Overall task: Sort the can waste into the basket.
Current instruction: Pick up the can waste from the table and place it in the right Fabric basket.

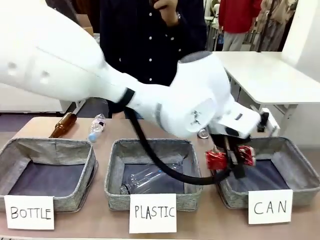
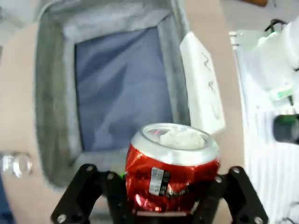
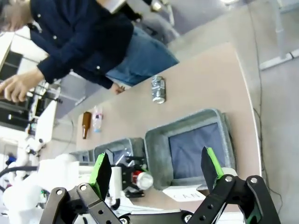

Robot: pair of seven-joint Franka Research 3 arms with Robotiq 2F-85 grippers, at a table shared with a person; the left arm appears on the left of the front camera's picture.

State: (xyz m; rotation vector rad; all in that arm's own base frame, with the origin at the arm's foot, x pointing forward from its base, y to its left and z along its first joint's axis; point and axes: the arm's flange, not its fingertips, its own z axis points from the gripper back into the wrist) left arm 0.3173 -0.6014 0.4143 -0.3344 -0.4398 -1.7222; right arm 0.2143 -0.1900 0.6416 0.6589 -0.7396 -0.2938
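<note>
Fingers of the left gripper (image 2: 170, 187) clench the red can (image 2: 173, 175) above the basket's (image 2: 49, 93) edge, apparently so a release drops it inside; the right gripper (image 3: 155, 162) gapes empty; the grey can (image 3: 159, 89) lies on the worktop (image 3: 210, 79).

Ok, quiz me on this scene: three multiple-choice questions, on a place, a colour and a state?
1. The silvery can lies: A in the PLASTIC bin; B on the table beyond the CAN basket; C in a hand.
2. The left end effector holds a dented can coloured: A blue; B red; C green.
3. The right end effector is: A open; B shut on a bottle; C shut on a can.
B, it lies on the table; B, red body; A, pads apart, nothing between.
</note>
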